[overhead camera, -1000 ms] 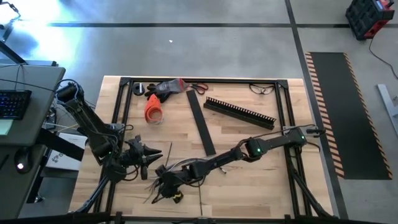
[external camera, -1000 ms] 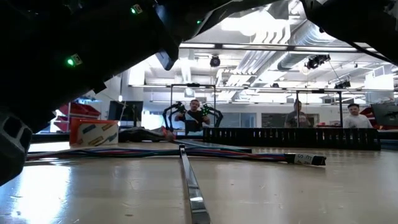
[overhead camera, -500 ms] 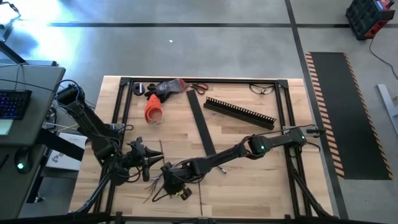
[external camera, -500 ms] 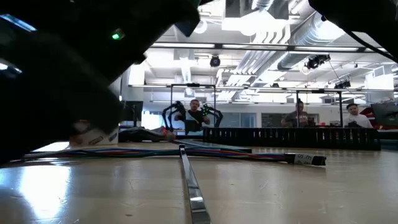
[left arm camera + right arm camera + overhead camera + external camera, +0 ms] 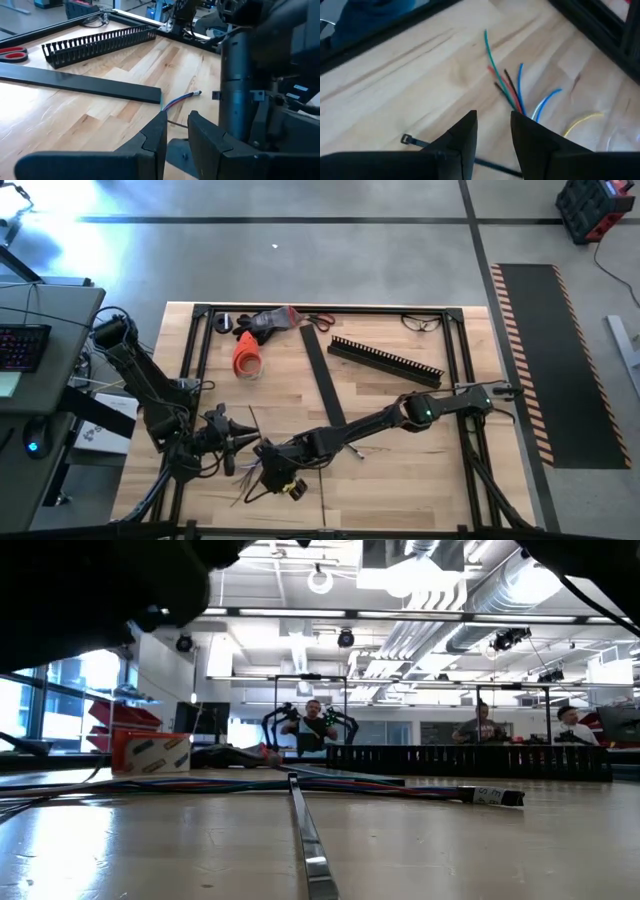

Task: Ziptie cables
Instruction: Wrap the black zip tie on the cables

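The cables [image 5: 255, 480] lie on the wooden table near its near edge. Their coloured free ends [image 5: 512, 95] are splayed out, and the bundle [image 5: 330, 785] runs off toward the right. My right gripper [image 5: 276, 477] hovers over the splayed ends. Its fingers [image 5: 494, 120] stand a little apart with only table between them, and the wires run under one fingertip, hidden there. A black zip tie [image 5: 407, 139] lies under it. My left gripper [image 5: 240, 442] waits just left of the cables, its fingers [image 5: 175, 120] a narrow gap apart with a thin dark strand between them.
A flat black strip [image 5: 325, 380] lies mid-table, with the slotted black channel [image 5: 385, 360] behind it. An orange object [image 5: 247, 355] and scissors [image 5: 318, 320] sit at the far edge. A black frame rail [image 5: 200, 380] borders the table. People stand in the room beyond [image 5: 480, 725].
My right gripper has risen from the cables' splayed ends and shifted slightly toward the table's right. Its dark bulk has lifted out of the low view's left side, uncovering the table there. The cables lie about where they were.
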